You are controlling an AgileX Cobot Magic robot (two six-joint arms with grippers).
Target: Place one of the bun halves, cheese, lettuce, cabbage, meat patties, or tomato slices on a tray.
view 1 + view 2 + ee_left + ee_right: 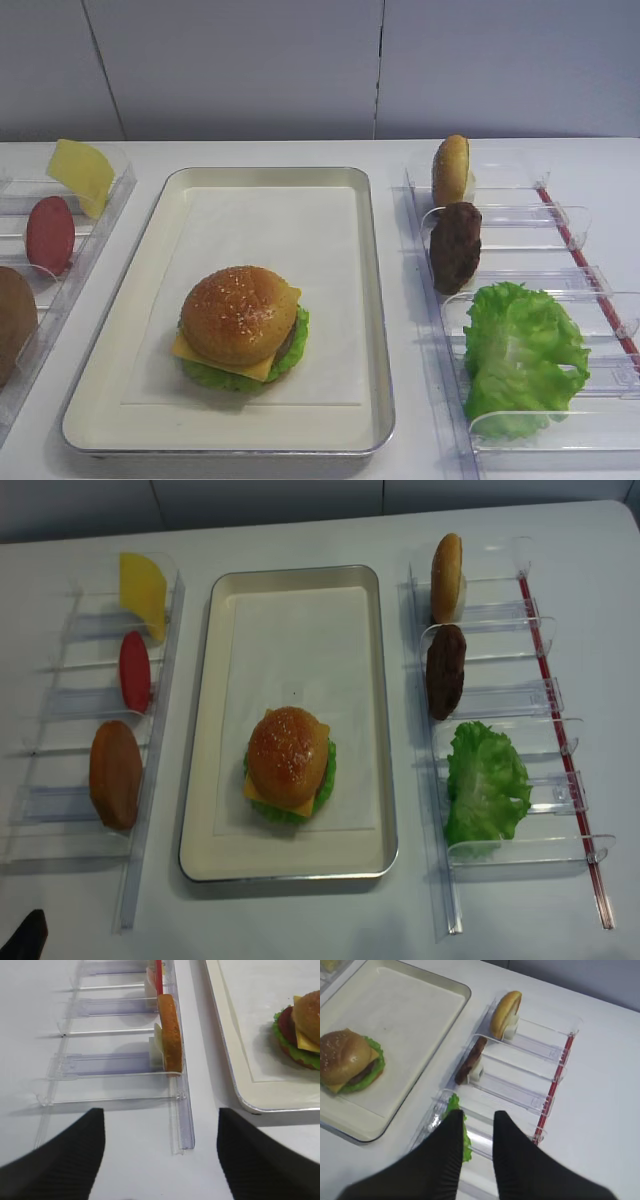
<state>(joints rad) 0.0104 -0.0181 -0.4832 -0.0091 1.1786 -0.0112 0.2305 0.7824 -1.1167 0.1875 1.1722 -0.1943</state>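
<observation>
A: Entry. The tray [370, 300] sits mid-table between the two clear racks. On its paper liner, toward the front edge, stands a finished stack: the seeded bun top [239, 313] over cheese [255, 367], a patty edge and lettuce underneath.

B: Supplies?

A: In the right rack [540, 695], a plain bun half [447, 577] is at the back, a meat patty [445, 671] is in the middle slot, and a lettuce leaf [487, 785] is at the front. All are propped on edge against the dividers, presumably so that jaws can close over a rim. The left rack [60, 705] holds a cheese slice [144, 590], a tomato slice [134, 671] and another bun half [116, 773], stood the same way.

B: Grippers?

A: The right gripper [479, 1122] hangs above the front of the right rack, its fingers apart by a narrow gap and nothing between them. The lettuce edge shows just beside the left finger, and I cannot tell whether they touch. The left gripper [161, 1132] is partly open over the table near the left rack's front end, empty.

B: Judgement?

A: The burger looks complete. The lettuce is the likeliest next target.
</observation>
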